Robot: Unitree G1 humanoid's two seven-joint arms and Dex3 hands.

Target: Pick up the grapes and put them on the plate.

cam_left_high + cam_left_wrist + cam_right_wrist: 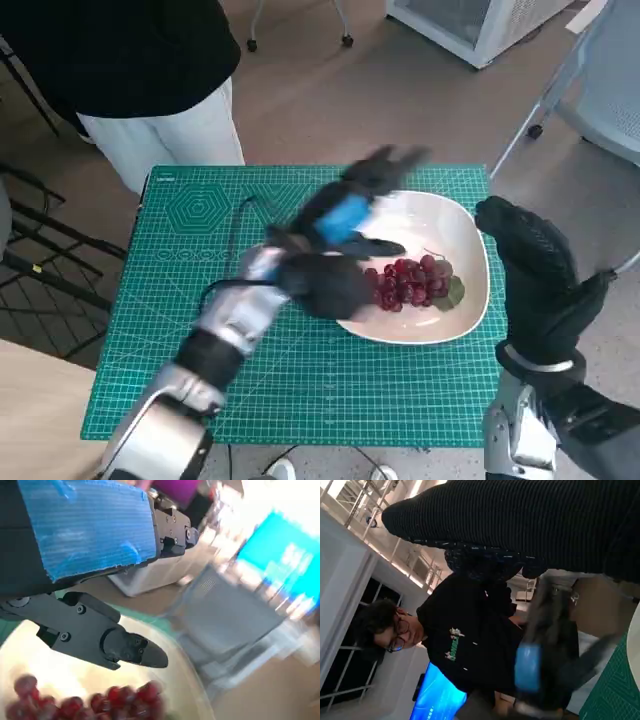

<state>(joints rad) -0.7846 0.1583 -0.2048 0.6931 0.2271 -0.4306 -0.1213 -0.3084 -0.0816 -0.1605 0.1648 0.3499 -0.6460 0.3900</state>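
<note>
1. While we look steeply down from the head view, the nearest thing is our right hand point(540, 275) at the right of the frame. Its black glove is raised beside the table edge with the fingers together, and it holds nothing.
2. Just left of it sits the white plate point(470, 235) on the green cutting mat point(180, 300), right of centre in the frame.
3. On the plate lies the bunch of red grapes point(410, 282), toward its lower right part, with a green leaf point(455, 291) touching the bunch on its right side.
4. Our left hand point(345, 215) comes in from the lower left and hangs over the plate's left half, blurred. Its blue-taped back faces up and its fingers are spread apart, grasping nothing.
5. From the left wrist view we see one black finger point(132, 649) above the grapes point(100, 697) at the bottom of that frame, apart from them, with the pale plate point(190, 690) under both.
6. A black cable point(232, 235) runs across the mat, left of the plate.
7. Farther off, at the upper left of the head frame, a person point(160, 70) in a black top and white trousers stands close against the table's far edge.
8. In the right wrist view the same person point(465, 645) fills the middle, with the blurred left hand point(545, 665) in front and the glove point(520, 520) across the top.
</note>
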